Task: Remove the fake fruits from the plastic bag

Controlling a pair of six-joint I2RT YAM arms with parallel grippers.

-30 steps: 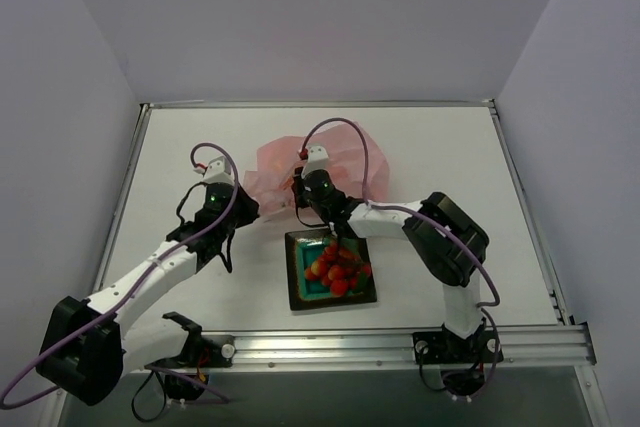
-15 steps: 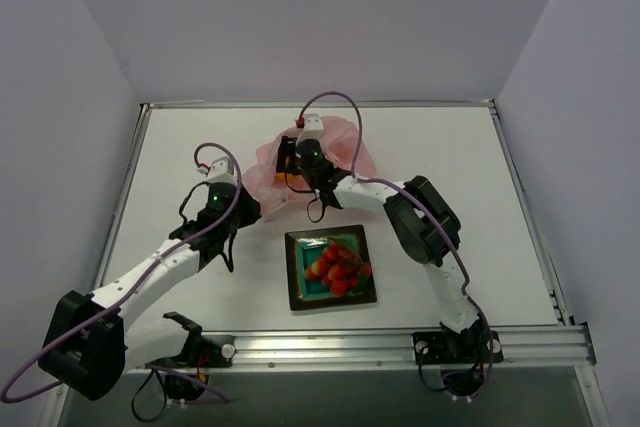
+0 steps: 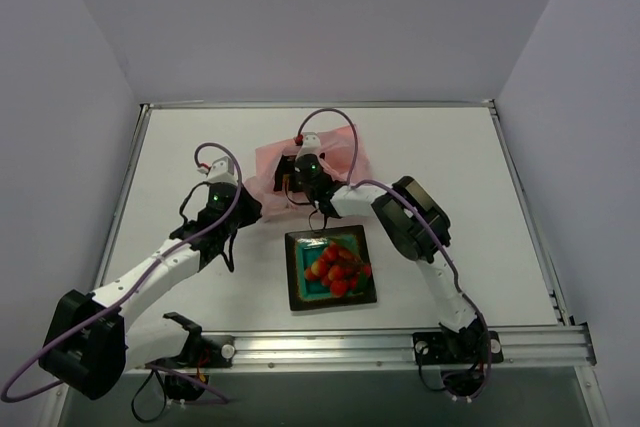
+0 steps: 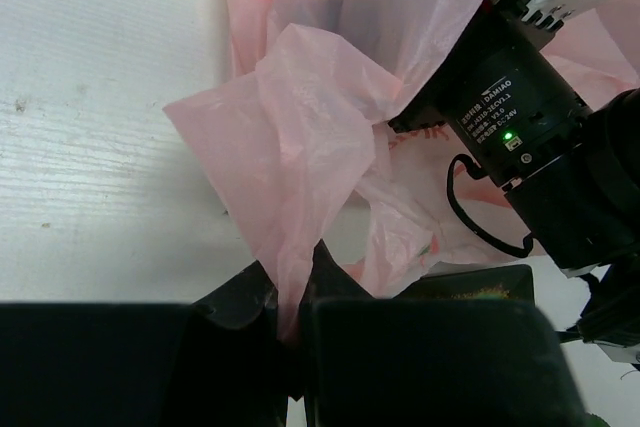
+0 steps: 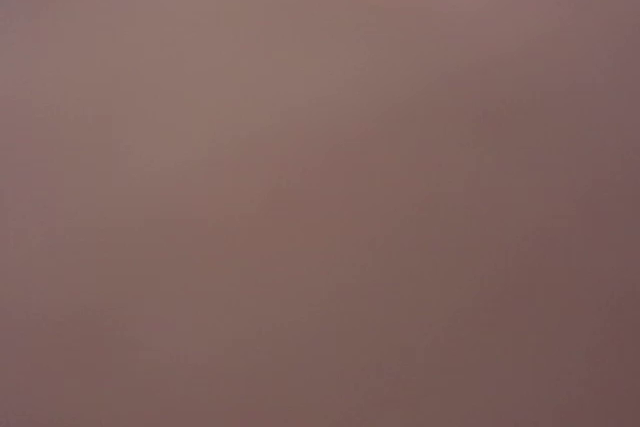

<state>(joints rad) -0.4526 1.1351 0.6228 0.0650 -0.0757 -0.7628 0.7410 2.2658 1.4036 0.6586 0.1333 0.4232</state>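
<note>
The left gripper (image 4: pixel 290 312) pinches a fold at the near-left edge of the pink bag (image 3: pixel 268 159), fingers pressed together on the film. The bag lies crumpled at the far middle. The right gripper (image 3: pixel 288 179) is buried in it. Its fingers are spread, but I cannot tell what the bag holds. Just near of it, the dish (image 3: pixel 292 282) holds fruits (image 3: pixel 338 269): red strawberries and orange-yellow pieces.

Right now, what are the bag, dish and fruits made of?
The bag looks like thin plastic film: pink, translucent, sharply creased. The dish seems glazed ceramic, teal with a dark rim, though plastic is possible. The fruits look glossy, likely plastic, but are too small to be sure.
</note>
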